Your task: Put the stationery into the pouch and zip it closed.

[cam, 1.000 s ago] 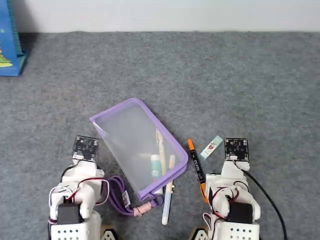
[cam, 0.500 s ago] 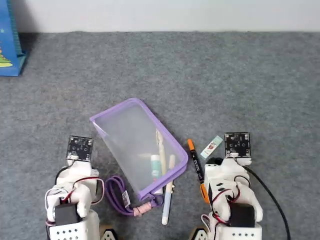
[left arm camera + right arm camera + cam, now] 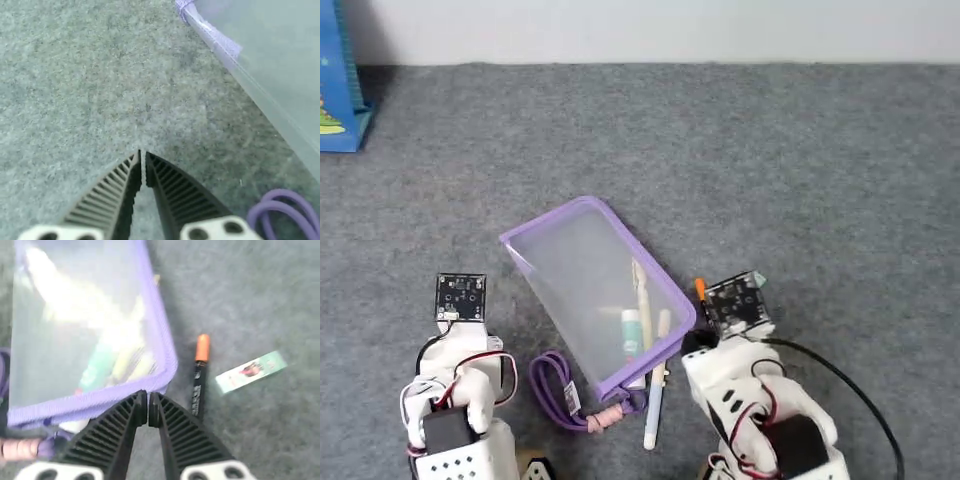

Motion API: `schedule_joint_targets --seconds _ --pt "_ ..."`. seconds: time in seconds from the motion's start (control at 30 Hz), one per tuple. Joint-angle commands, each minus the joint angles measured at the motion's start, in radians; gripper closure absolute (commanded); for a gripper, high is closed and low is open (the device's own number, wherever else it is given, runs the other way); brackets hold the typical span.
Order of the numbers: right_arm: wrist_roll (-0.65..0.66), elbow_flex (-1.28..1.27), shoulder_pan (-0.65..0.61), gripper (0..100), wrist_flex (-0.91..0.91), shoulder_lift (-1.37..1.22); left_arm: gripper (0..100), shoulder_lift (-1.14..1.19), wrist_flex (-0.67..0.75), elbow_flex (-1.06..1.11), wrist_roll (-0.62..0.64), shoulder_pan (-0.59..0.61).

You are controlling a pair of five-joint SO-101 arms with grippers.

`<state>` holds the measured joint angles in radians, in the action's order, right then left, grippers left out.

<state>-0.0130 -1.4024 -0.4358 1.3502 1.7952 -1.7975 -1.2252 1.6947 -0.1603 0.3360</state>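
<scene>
Swinging toward 9 o'clock since a second ago, the right arm now hangs over the orange marker, hard by the pouch's 4 o'clock edge, while the left arm has drifted outward, away from the pouch. The right gripper has its jaws pressed together on nothing, just off the purple zip border. The marker and a small green card lie on the mat beside it, apart from each other. The left gripper is likewise closed and empty over bare grey mat at the pouch's 8 o'clock.

The pouch lies tilted at the centre with several pens under it. A white pen pokes out past its 5 o'clock corner, next to the purple cord. Open mat stretches from 12 to 3 o'clock. A blue box stands at the 10 o'clock edge.
</scene>
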Motion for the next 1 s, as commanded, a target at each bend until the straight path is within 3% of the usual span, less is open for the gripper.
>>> schedule_joint_targets --seconds 0.0,0.3,0.57,0.83,0.97 --pt "-0.008 0.029 -0.024 99.1 -0.008 -0.105 98 -0.008 0.028 -0.053 -0.012 0.005" --pt "-0.017 0.262 -0.031 99.1 -0.065 -0.682 98 -0.008 0.028 -0.053 -0.012 0.003" --pt "-0.057 0.281 -0.107 99.1 -0.404 -1.038 98 -0.008 0.028 -0.051 -0.012 0.003" --pt "-0.071 0.402 -0.104 99.1 -0.782 -1.294 98 -0.008 0.028 -0.051 -0.012 0.003" --pt "0.009 0.476 -0.091 99.1 -0.909 -1.389 98 -0.008 0.028 -0.051 -0.012 0.003"
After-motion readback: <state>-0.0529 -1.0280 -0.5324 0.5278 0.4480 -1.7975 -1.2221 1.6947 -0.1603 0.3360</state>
